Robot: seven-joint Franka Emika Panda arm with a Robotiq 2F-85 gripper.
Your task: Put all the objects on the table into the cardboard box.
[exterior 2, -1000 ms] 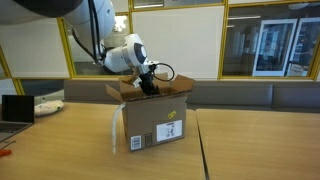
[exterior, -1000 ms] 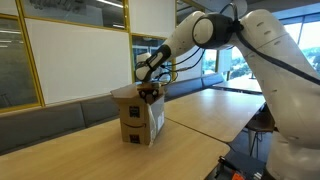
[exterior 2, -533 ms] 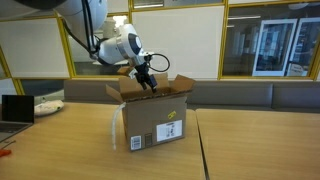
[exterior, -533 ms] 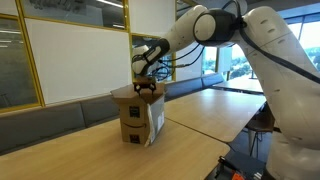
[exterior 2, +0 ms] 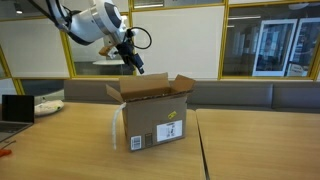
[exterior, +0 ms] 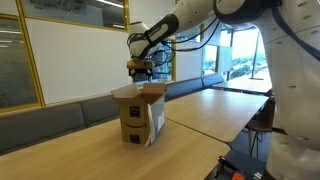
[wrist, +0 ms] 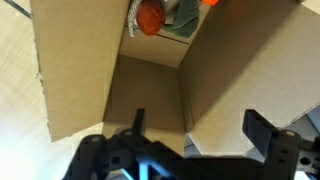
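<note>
An open cardboard box stands on the wooden table in both exterior views (exterior: 140,115) (exterior 2: 152,115). My gripper (exterior: 140,68) (exterior 2: 134,66) hangs well above the box opening, open and empty. In the wrist view the open fingers (wrist: 195,128) frame the box interior (wrist: 150,90). Inside the box, at the top of that view, lie an orange round object (wrist: 149,17) and a greenish item (wrist: 183,14) beside it.
The box sits on a long wooden table (exterior: 200,115) (exterior 2: 260,140). A laptop (exterior 2: 15,108) and a pale object (exterior 2: 48,105) lie at the table's side. Glass walls and a bench run behind.
My gripper has risen out of the box opening to well above it, open and empty. The box has not moved.
</note>
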